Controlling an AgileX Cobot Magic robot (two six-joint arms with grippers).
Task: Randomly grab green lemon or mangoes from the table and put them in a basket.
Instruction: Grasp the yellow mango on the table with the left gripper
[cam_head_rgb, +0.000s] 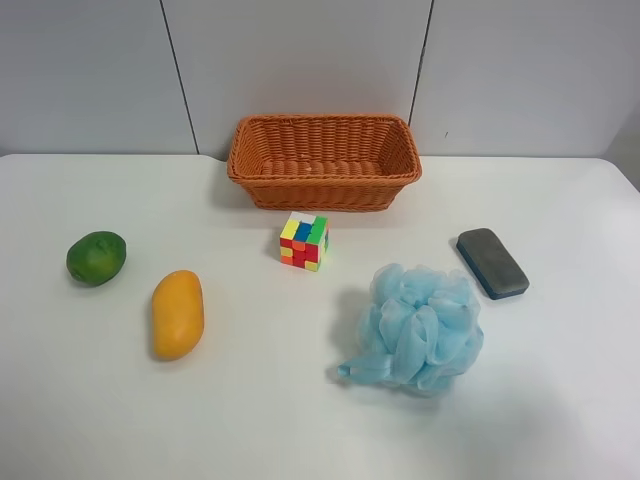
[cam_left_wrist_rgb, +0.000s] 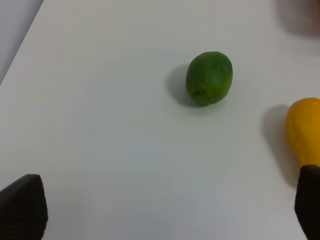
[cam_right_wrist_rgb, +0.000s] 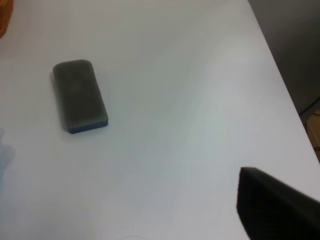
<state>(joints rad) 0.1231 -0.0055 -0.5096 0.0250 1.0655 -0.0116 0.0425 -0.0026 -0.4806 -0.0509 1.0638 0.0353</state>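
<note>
Six, counting everything on the white table (cam_head_rgb: 560, 420) from the high camera. Finding the basket (cam_head_rgb: 324, 190) at the far middle, standing upright close to the back wall. Spotting the green lemon (cam_head_rgb: 96, 257) towards that view's left edge, lying on bare table, well apart from the basket. Seeing the mango (cam_head_rgb: 177, 314) a little nearer the camera and to the right of the lemon, near it but not touching, lying lengthwise roughly front to back. Noting a colourful puzzle cube (cam_head_rgb: 304, 241) just in front of the basket, a pale blue bath pouf (cam_head_rgb: 418, 328) nearer the camera on the right, and a dark grey eraser block (cam_head_rgb: 492, 263) with a blue edge beyond the pouf, apart from it.

Looking through the left wrist camera, catching the left end effector (cam_left_wrist_rgb: 165, 220) with its two dark fingers (cam_left_wrist_rgb: 22, 207) spread wide, one at each side of the frame, gripping nothing. Finding the lemon ahead of the gap, resting on the table clear of both fingers, with the mango beside it and partly hidden behind one fingertip.

Looking through the right wrist camera, seeing of the right end effector (cam_right_wrist_rgb: 280, 215) only one dark finger (cam_right_wrist_rgb: 265, 200), so not managing to tell whether spread or closed. Seeing the eraser block lying flat on the table, well away from that finger.
</note>
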